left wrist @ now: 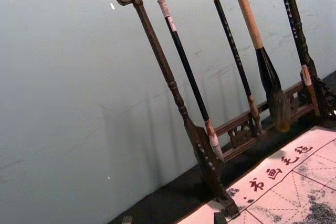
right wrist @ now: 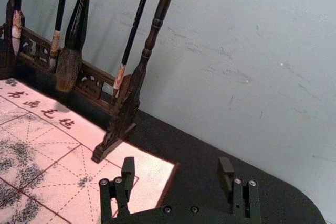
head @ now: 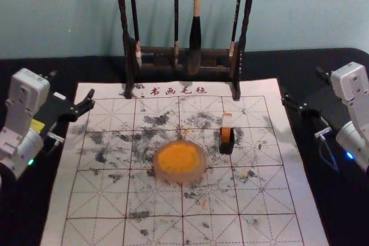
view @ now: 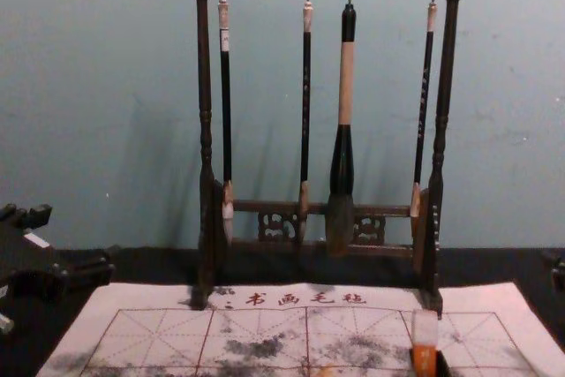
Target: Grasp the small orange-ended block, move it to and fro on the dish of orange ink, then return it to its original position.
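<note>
Mat [head: 104, 223] between left gripper [head: 73, 87] and right gripper [head: 301, 84], block [head: 227, 121] part-hidden in holder [head: 229, 147]

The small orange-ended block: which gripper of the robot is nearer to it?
Right. The right gripper is right of the block, by the mat's edge; the left gripper is by the opposite edge, beyond the dish.

So both arms are kinda hanging out at the sides in the head view: left gripper [head: 72, 83] at the left, right gripper [head: 301, 81] at the right, both tilted inward. Each has its fingers spread well apart. Left forearm [head: 23, 142] shows a green light [head: 31, 162], right forearm [head: 353, 140] a blue light [head: 350, 155].
</note>
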You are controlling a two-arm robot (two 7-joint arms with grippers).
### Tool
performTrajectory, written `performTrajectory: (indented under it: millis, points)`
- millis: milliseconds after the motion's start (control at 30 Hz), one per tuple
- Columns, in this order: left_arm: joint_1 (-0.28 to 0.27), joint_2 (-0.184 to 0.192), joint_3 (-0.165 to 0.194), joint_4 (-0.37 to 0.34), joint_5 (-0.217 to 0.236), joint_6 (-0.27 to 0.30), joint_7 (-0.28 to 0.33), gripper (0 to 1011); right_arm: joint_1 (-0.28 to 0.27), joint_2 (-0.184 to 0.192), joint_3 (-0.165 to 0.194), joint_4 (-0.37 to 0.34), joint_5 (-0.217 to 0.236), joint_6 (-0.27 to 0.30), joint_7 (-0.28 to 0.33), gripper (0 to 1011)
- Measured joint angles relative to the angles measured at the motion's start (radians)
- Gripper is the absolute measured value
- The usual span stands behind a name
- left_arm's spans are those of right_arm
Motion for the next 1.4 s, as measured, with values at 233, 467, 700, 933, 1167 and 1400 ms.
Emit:
performTrajectory:
  millis: [233, 467, 700, 933, 1167, 1400]
  points:
    - [0.000, 0.000, 0.000, 0.000, 0.000, 0.000, 0.000, 1001, 0.000, 0.000, 0.000, 0.000, 0.000, 0.000, 0.000, 1002]
    - [0.000, 0.000, 0.000, 0.000, 0.000, 0.000, 0.000, 1001, 0.000, 0.000, 0.000, 0.000, 0.000, 0.000, 0.000, 1003]
    - [0.000, 0.000, 0.000, 0.000, 0.000, 0.000, 0.000, 1001, 0.000, 0.000, 0.000, 0.000, 0.000, 0.000, 0.000, 1002]
    - [0.000, 0.000, 0.000, 0.000, 0.000, 0.000, 0.000, 1001, 0.000, 0.000, 0.000, 0.000, 0.000, 0.000, 0.000, 1003]
    - [0.000, 0.000, 0.000, 0.000, 0.000, 0.000, 0.000, 1001, 0.000, 0.000, 0.000, 0.000, 0.000, 0.000, 0.000, 1002]
    - [0.000, 0.000, 0.000, 0.000, 0.000, 0.000, 0.000, 1001, 0.000, 0.000, 0.001, 0.000, 0.000, 0.000, 0.002, 1003]
